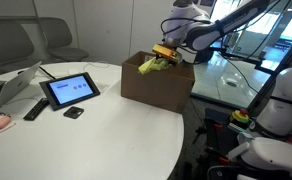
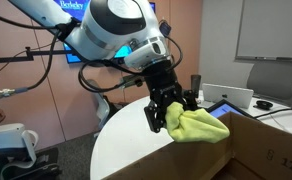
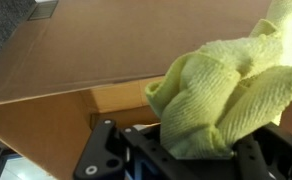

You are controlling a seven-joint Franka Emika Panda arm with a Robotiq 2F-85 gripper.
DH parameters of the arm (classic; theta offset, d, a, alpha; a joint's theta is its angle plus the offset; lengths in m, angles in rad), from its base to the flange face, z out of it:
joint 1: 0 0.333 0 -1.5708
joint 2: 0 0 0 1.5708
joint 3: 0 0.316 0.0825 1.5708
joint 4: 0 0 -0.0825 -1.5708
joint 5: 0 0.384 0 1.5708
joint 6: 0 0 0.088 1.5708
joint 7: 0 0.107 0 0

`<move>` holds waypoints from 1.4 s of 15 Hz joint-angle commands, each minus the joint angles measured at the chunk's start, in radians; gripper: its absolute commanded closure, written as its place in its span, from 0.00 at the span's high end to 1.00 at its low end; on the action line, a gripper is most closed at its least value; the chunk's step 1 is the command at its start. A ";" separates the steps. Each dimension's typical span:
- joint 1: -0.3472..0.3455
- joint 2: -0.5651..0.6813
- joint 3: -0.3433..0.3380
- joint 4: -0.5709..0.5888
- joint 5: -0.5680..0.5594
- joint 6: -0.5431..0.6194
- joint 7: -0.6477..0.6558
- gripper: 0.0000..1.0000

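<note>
My gripper [image 2: 174, 112] is shut on a yellow-green cloth [image 2: 198, 125] and holds it over the open top of a brown cardboard box [image 1: 156, 85]. In an exterior view the cloth [image 1: 152, 64] hangs at the box's upper rim, under the gripper [image 1: 166, 52]. In the wrist view the bunched cloth [image 3: 221, 95] fills the space between the black fingers [image 3: 181, 150], with the box's inner cardboard wall [image 3: 76, 60] behind it.
The box stands on a round white table [image 1: 86, 135]. On the table lie a tablet [image 1: 70, 90], a remote [image 1: 35, 108], a small black object [image 1: 74, 113] and a laptop [image 1: 11, 88]. Chairs stand behind; a glass panel [image 1: 231, 80] is beside the box.
</note>
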 commanded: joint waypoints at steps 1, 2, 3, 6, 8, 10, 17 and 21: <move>-0.036 0.000 -0.017 0.021 -0.038 0.002 0.075 0.01; -0.044 0.008 -0.023 0.026 -0.034 0.002 0.081 0.01; -0.053 0.018 -0.030 0.027 -0.031 0.012 0.085 0.01; -0.069 0.066 -0.045 0.037 -0.023 0.022 0.098 0.01; -0.074 0.112 -0.055 0.044 -0.014 0.029 0.101 0.01; -0.078 0.170 -0.067 0.058 0.005 0.044 0.092 0.02; -0.109 0.335 -0.128 0.109 0.163 0.135 0.029 0.01; -0.133 0.385 -0.151 0.133 0.314 0.197 -0.065 0.01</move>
